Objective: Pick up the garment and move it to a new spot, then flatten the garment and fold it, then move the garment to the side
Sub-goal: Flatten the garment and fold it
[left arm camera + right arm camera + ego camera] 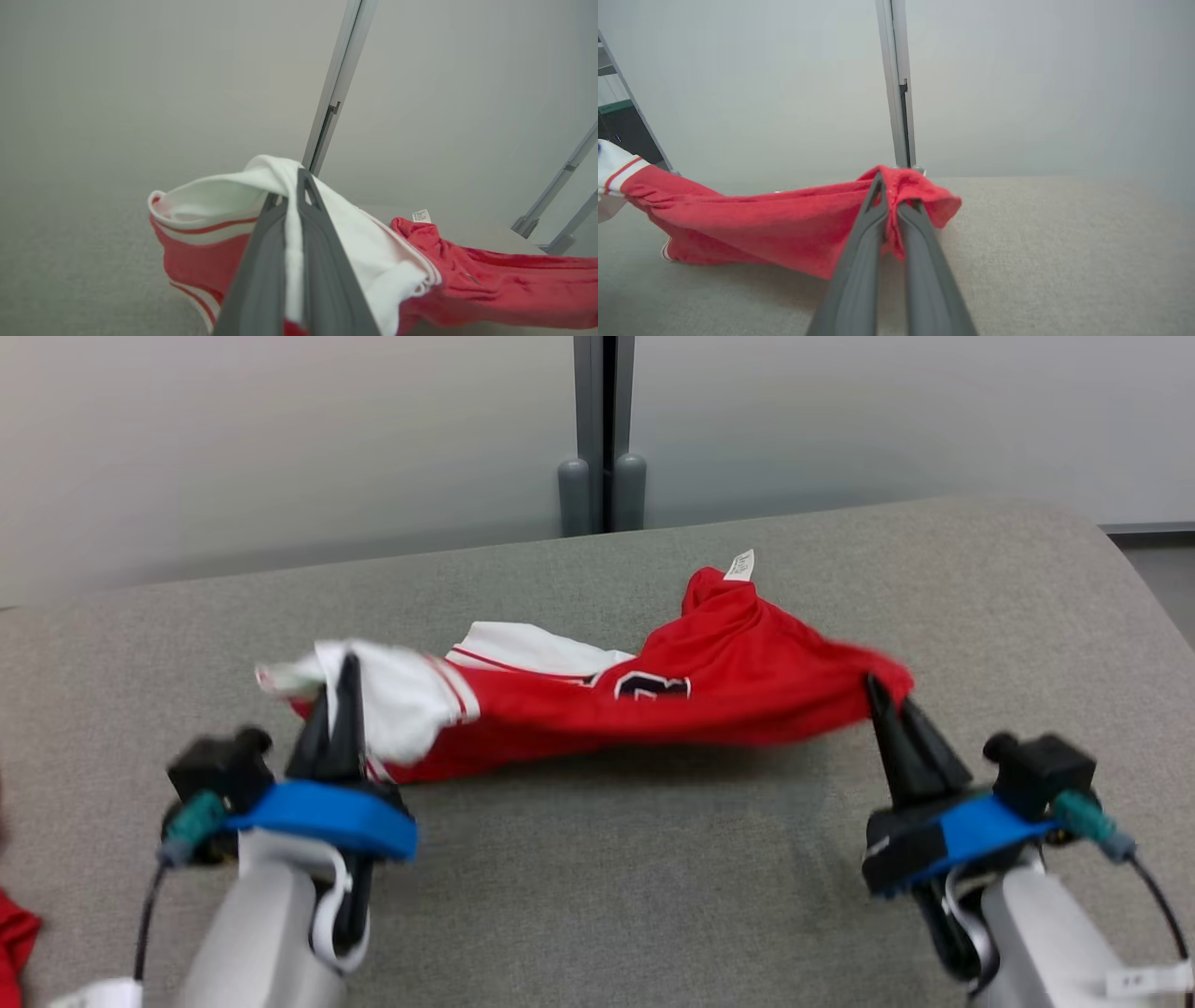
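Now left claw [345, 672] and right claw [876, 689] each pinch one garment [738, 658] end.

We see the garment [728, 691], a red jersey with a white sleeve [401, 695] edged in red stripes and a dark, white-outlined logo [652, 686], stretched crosswise over the middle of the table [597, 896]. Both ends are raised off the table, and the cloth between them sags, bunched and wrinkled. A white label [739, 565] sticks up from the fold nearest the table's far edge. We cannot tell whether the lowest fold touches the table.
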{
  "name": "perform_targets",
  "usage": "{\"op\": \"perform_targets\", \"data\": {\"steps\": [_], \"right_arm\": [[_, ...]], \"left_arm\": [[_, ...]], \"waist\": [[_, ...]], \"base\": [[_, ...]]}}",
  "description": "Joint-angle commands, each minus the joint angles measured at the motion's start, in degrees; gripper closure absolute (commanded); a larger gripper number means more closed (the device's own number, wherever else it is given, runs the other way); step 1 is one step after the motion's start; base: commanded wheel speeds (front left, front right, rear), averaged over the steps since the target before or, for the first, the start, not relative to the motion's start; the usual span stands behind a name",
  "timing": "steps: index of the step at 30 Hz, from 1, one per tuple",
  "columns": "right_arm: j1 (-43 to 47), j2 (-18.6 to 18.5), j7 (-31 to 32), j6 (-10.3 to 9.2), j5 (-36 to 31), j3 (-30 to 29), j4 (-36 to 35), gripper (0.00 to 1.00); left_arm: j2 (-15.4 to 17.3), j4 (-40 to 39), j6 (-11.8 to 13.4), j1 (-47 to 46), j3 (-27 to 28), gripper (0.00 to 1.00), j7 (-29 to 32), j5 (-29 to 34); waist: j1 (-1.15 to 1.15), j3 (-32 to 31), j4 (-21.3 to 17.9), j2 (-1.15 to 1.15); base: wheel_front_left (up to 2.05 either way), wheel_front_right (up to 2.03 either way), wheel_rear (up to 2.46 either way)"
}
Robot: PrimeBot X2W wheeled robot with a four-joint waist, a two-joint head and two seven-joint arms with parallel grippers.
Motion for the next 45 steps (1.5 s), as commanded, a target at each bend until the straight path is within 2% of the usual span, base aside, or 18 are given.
{"op": "perform_targets", "data": {"steps": [1, 10, 18, 23, 28, 32, 36, 41, 45], "right_arm": [[-2.62, -0.70, -0.02, 0.02, 0.33, 0.56, -0.86, 1.00], [-24.94, -4.39, 0.75, 0.02, 4.19, 4.72, 1.66, 1.00], [-51.23, -5.99, 3.26, 0.02, 9.63, 3.97, 11.15, 1.00], [-65.06, -6.04, 3.28, 0.02, 12.41, 2.36, 18.79, 1.00], [-72.66, -6.61, 1.58, 0.02, 12.65, 3.76, 23.97, 1.00], [-73.73, -6.50, 0.64, 0.02, 13.37, 6.44, 26.28, 1.00], [-69.68, -5.99, 0.11, 0.02, 15.40, 9.18, 27.09, 1.00], [-61.71, -6.10, -0.12, 0.02, 17.88, 12.27, 23.57, 1.00], [-50.98, -6.76, -0.05, 0.02, 18.93, 13.23, 17.89, 1.00]], "left_arm": [[0.88, -0.62, -0.22, -3.14, -0.23, 1.00, -0.02, -1.32], [6.66, -1.68, -0.22, -25.54, -2.81, 1.00, 5.03, -4.27], [10.07, 3.47, -0.23, -51.56, -3.25, 1.00, 9.68, -2.97], [9.61, 7.90, -0.23, -65.24, -4.64, 1.00, 9.84, -1.69], [7.98, 11.83, -0.23, -73.42, -7.49, 1.00, 7.92, -2.09], [6.88, 14.12, -0.23, -74.72, -9.73, 1.00, 6.44, -3.73], [7.01, 14.78, -0.23, -69.80, -11.05, 1.00, 4.24, -5.17], [7.35, 12.94, -0.23, -59.60, -10.56, 1.00, 1.80, -8.03], [6.70, 8.80, 0.50, -47.61, -9.41, 1.00, 0.37, -9.74]], "waist": [[0.00, 0.42, -0.09, 0.00], [0.00, 7.61, -1.57, 0.00], [0.00, 18.59, -2.35, 0.00], [0.00, 22.53, -2.48, 0.00], [0.00, 24.02, -2.37, 0.00], [0.00, 24.53, -2.20, 0.00], [0.00, 24.65, -2.12, 0.00], [0.00, 24.22, -2.02, 0.00], [0.00, 22.75, -1.68, 0.00]], "base": [[0.00, 0.00, 0.00], [0.00, 0.00, 0.00], [0.00, 0.00, 0.00], [0.00, 0.00, 0.00], [0.00, 0.00, 0.00], [0.00, 0.00, 0.00], [0.00, 0.00, 0.00], [0.00, 0.00, 0.00], [0.00, 0.00, 0.00]]}}
